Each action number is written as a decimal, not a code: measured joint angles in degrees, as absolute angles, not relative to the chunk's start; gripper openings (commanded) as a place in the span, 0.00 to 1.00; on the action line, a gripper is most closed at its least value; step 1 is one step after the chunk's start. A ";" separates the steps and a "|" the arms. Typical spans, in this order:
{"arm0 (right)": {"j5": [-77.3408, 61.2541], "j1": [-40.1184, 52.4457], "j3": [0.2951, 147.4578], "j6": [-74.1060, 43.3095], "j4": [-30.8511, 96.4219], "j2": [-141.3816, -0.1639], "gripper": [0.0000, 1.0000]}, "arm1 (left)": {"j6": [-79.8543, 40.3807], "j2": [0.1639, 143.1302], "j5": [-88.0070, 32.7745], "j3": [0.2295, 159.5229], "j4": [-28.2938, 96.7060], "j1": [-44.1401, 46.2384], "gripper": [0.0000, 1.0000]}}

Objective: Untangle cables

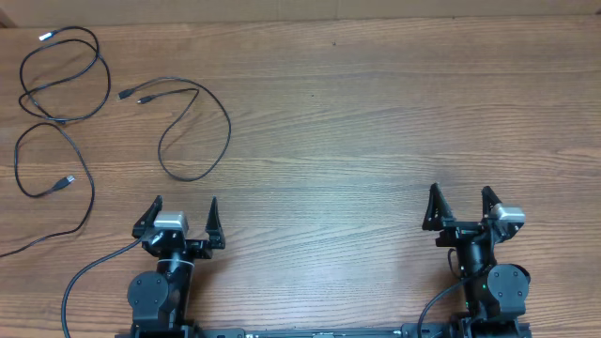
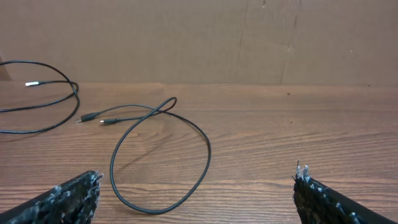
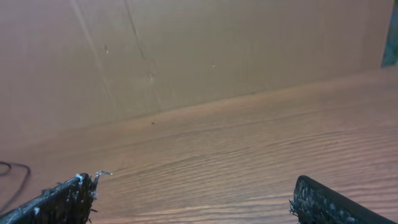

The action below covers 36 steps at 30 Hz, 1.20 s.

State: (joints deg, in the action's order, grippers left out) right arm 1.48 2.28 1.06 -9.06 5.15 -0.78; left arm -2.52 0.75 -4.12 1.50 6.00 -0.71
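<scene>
Thin black cables lie at the table's far left. A short cable forms one loop with its two small plugs close together. It also shows in the left wrist view, just ahead of the fingers. Further left, longer cords cross each other in loops. One end is silvery and one is a dark plug. The silvery tip also shows in the left wrist view. My left gripper is open and empty, near the looped cable. My right gripper is open and empty, far from the cables.
The wooden table ends at a brown cardboard wall at the back. A thicker black arm cable trails by the left arm's base. A sliver of cable shows at the left edge of the right wrist view.
</scene>
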 measured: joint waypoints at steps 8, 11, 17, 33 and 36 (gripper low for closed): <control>1.48 2.28 1.06 -5.06 5.10 -0.78 1.00 | -2.52 0.75 -4.12 1.50 5.98 -0.71 1.00; 1.34 2.28 1.06 -4.84 5.13 -0.78 1.00 | -2.52 0.75 -4.12 1.50 5.98 -0.71 1.00; 1.28 2.28 1.06 -4.86 5.15 -0.78 1.00 | -2.55 0.75 -4.12 1.50 5.98 -0.71 1.00; 1.28 2.28 1.06 -4.67 5.15 -0.78 1.00 | -2.52 0.75 -4.12 1.52 5.98 -0.71 0.99; 1.30 2.28 1.06 -4.67 5.13 -0.78 1.00 | -2.52 0.75 -4.12 1.50 5.98 -0.71 1.00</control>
